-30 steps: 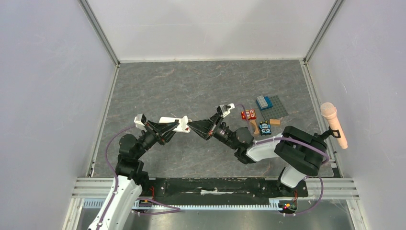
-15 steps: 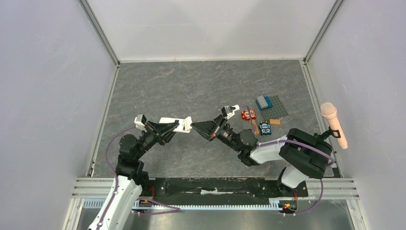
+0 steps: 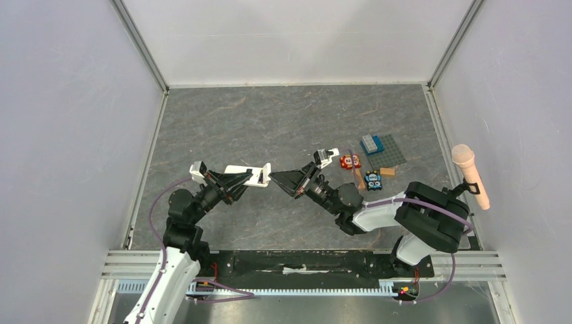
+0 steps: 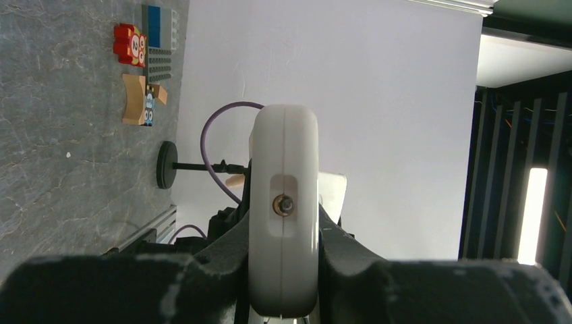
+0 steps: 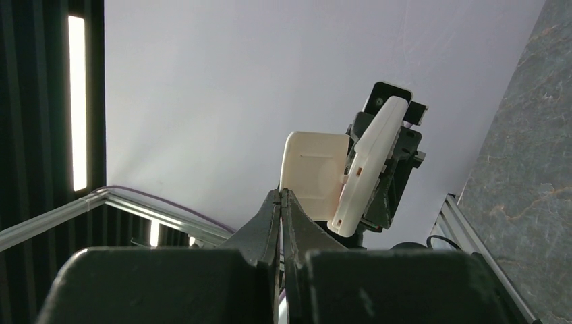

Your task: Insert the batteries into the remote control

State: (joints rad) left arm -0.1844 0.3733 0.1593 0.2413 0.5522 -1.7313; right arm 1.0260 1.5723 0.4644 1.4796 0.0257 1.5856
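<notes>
My left gripper point(image 3: 244, 179) is shut on the white remote control point(image 3: 248, 173) and holds it above the table's middle. In the left wrist view the remote control point(image 4: 283, 202) stands edge-on between the black fingers point(image 4: 226, 253), its end with a small metal-tipped window facing the camera. My right gripper point(image 3: 272, 178) is shut, its tip against the remote's right end. In the right wrist view the right gripper point(image 5: 280, 194) meets the lower corner of a white cover flap point(image 5: 313, 172) standing out from the remote control point(image 5: 369, 162). The batteries are hidden.
At the right of the table lie a red block with white circles point(image 3: 349, 161), a blue brick on a grey studded plate point(image 3: 379, 146), a wooden piece point(image 3: 387, 171) and a small blue block point(image 3: 373, 179). A pink microphone point(image 3: 470, 174) stands on the right edge.
The right gripper has drawn back a little to the right and its wrist has shifted right. The left gripper still holds the remote in about the same place.
</notes>
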